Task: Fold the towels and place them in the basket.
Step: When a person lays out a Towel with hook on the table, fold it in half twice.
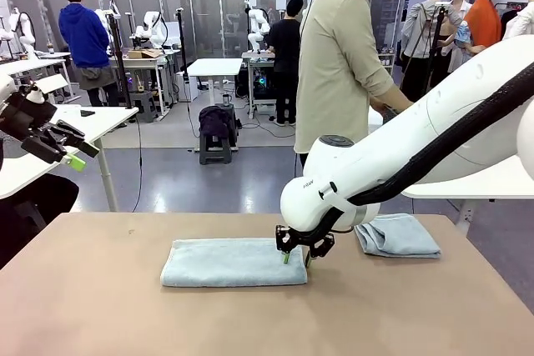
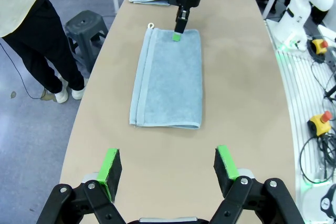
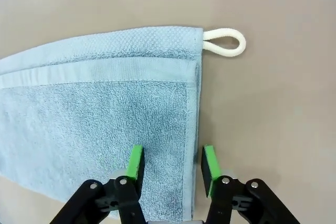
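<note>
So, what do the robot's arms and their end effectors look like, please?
The right arm is glossy white with rounded joints, and a black cable sleeve runs along it. Each end effector, right and left, has black linkage fingers with silver pivot screws, tipped with bright green pads.

Folded towel (image 1: 234,262) mid-table (image 1: 100,306), second towel (image 1: 397,235) behind to its right, person (image 1: 342,64) beyond
</note>
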Controlling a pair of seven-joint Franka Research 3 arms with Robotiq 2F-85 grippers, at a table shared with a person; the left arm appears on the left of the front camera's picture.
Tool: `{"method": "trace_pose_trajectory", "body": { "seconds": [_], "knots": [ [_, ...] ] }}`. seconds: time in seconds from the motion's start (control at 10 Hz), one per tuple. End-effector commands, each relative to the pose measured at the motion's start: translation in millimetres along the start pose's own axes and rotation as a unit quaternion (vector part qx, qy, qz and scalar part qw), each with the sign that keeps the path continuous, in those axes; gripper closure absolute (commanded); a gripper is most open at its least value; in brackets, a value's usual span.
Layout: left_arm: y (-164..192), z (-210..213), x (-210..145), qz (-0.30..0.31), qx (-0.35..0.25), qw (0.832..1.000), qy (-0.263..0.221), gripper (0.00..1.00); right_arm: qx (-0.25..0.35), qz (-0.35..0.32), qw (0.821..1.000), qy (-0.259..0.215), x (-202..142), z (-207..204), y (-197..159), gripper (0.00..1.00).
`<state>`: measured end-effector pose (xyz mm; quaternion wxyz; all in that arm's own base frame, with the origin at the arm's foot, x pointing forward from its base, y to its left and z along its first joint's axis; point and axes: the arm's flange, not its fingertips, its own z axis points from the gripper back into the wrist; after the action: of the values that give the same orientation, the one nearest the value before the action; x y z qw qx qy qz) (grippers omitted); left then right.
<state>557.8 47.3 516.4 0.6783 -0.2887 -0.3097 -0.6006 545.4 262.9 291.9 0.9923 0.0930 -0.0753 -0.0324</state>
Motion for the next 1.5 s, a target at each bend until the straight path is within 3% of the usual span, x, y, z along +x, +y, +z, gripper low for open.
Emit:
{"method": "trace_pose_trajectory", "body": {
  "seconds": [0.0,0.1,0.4,0.7,0.8,1.4],
  "knots": [
    [-2,2,2,0.001,0.003,1.0,0.008,0.1,-0.019,-0.016,1.0,-0.015,3,-6,10,0.5],
    [-2,2,2,0.001,0.003,1.0,0.008,0.1,-0.022,-0.018,0.999,-0.017,3,-6,11,0.64],
    [-2,2,2,0.001,0.003,1.0,0.008,0.1,-0.031,-0.021,0.999,-0.014,3,-6,11,0.62],
    [-2,2,2,0.001,0.003,1.0,0.008,0.1,-0.03,-0.023,0.999,-0.009,3,-4,12,0.95],
    [-2,2,2,0.001,0.003,1.0,0.008,0.1,-0.03,-0.023,0.999,-0.007,2,-3,12,1.0],
    [-2,2,2,0.001,0.003,1.0,0.008,0.1,-0.025,0.005,1.0,-0.009,6,10,-1,1.0]
  ]
}}
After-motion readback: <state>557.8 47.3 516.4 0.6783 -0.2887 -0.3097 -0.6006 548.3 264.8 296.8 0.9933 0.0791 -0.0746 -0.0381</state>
